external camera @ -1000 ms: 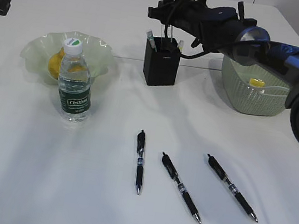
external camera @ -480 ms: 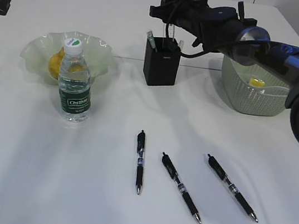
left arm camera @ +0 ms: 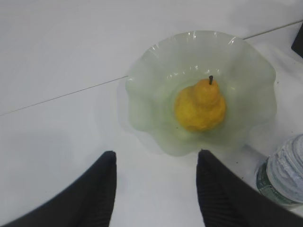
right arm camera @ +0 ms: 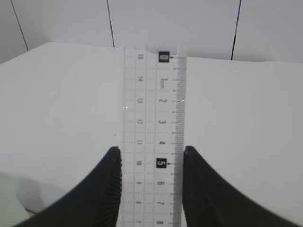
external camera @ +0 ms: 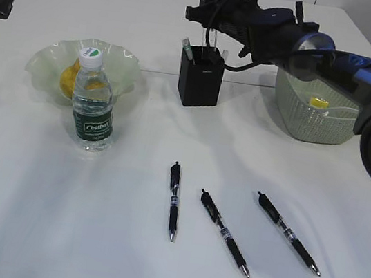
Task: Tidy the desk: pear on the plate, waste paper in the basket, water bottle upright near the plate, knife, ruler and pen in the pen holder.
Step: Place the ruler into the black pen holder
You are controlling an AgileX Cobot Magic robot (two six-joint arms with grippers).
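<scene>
The clear ruler (right arm camera: 154,123) is being pinched edge to edge by the right tool (right arm camera: 151,189), upright above the black holder (external camera: 200,75). It should be lowered straight, kept vertical, and released only once seated inside. The left tool (left arm camera: 154,189) is being held spread and empty near the plate (left arm camera: 142,94).

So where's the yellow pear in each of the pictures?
Exterior view: the pear sits on the plate at the left, partly hidden behind the water bottle.
Left wrist view: in the middle of the plate, right of centre.
Right wrist view: not in it.
Shared landmark: the wavy green plate, with the bottle beside it.
</scene>
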